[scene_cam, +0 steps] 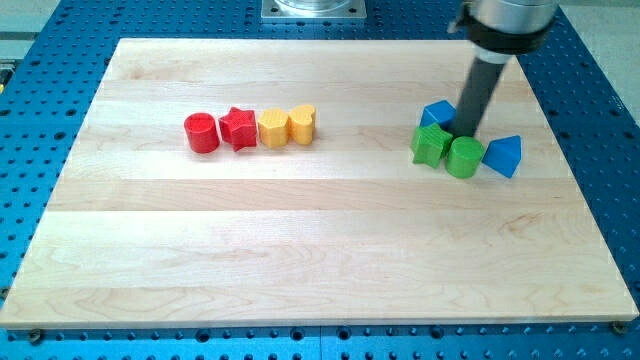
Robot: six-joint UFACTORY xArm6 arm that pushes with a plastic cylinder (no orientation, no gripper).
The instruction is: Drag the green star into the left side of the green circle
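Note:
The green star point(430, 145) lies on the wooden board at the view's right, touching the left side of the green circle point(464, 157). My tip point(466, 134) stands just above the two, at the top edge of the green circle and to the upper right of the star. A blue block point(436, 113) sits just left of the rod, behind the star. A second blue block point(503, 155) lies right of the green circle, close to it.
A row of touching blocks lies at the view's left: a red circle point(201, 132), a red star point(238, 128), a yellow hexagon-like block point(272, 128) and a yellow heart point(302, 124). The wooden board point(300, 250) rests on a blue perforated table.

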